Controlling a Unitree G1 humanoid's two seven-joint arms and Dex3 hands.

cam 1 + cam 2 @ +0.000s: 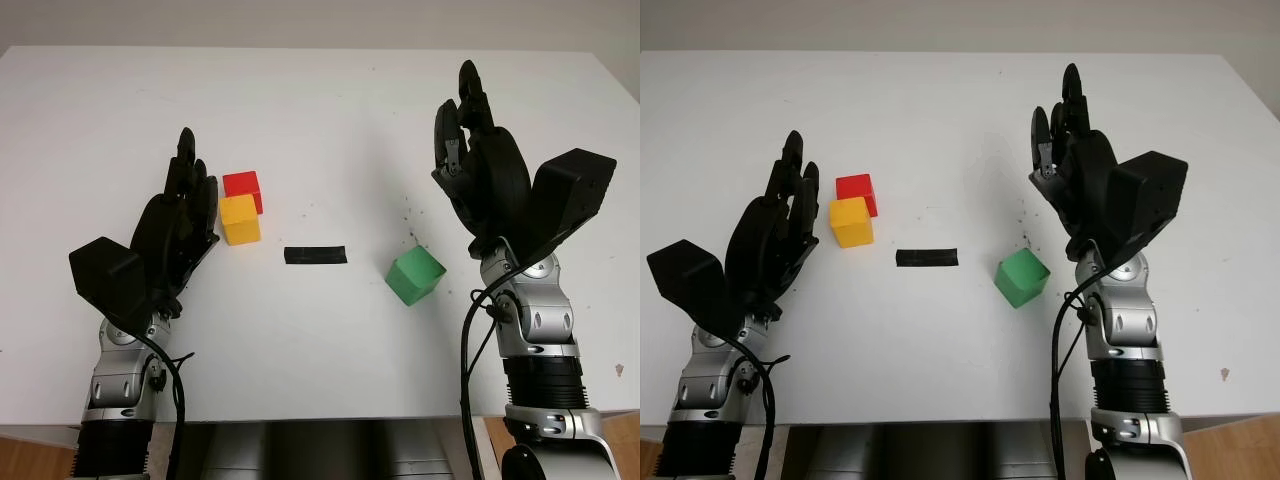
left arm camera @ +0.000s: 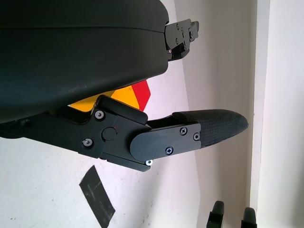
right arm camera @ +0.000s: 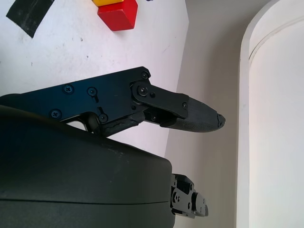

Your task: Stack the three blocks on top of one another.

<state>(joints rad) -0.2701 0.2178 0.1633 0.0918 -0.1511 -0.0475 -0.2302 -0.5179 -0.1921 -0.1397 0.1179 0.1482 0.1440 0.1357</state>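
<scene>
A yellow block (image 1: 240,219) sits on the white table (image 1: 320,340), touching a red block (image 1: 243,188) just behind it. A green block (image 1: 415,275) lies apart to the right, turned at an angle. My left hand (image 1: 185,195) is open, raised just left of the yellow and red blocks and holding nothing. My right hand (image 1: 462,120) is open too, up in the air behind and right of the green block. In the right wrist view the red block (image 3: 118,14) lies beyond one finger (image 3: 190,114).
A short strip of black tape (image 1: 316,255) lies flat between the yellow and green blocks. The table's front edge (image 1: 330,415) runs close to both forearms. A few dark specks mark the surface near the green block.
</scene>
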